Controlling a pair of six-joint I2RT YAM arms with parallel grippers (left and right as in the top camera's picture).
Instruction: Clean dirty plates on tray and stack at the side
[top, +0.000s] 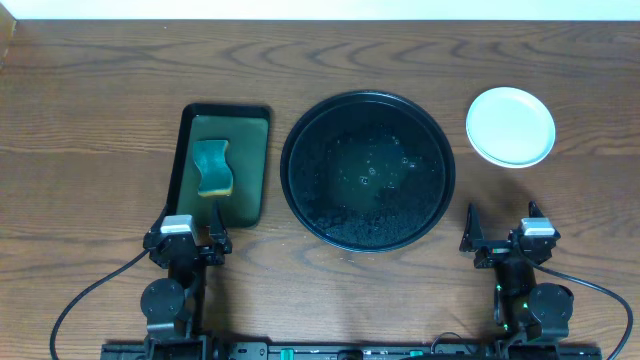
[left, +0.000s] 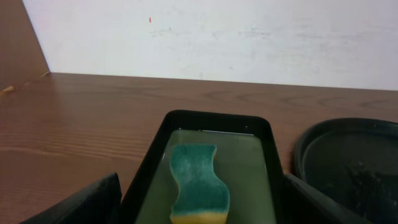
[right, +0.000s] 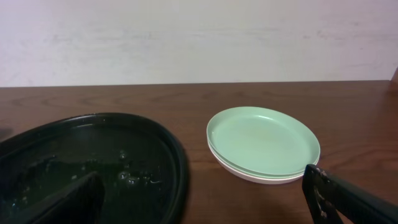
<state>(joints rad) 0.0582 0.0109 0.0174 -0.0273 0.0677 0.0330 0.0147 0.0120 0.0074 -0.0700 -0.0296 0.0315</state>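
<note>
The plates (top: 510, 126) sit in one stack on the table at the right, beside the large round black tray (top: 300, 185). In the right wrist view the stack (right: 263, 143) shows mint-green on top with a white plate beneath. The tray (right: 177, 162) holds only water drops and dark specks. My left gripper (top: 188, 240) is open and empty at the near edge, just in front of the rectangular tray. My right gripper (top: 505, 236) is open and empty at the near right, below the stack.
A small rectangular dark-green tray (top: 256, 115) stands left of the round tray, with a green and yellow sponge (top: 212, 168) lying in it; the sponge also shows in the left wrist view (left: 198, 183). A pale wall runs along the table's far edge.
</note>
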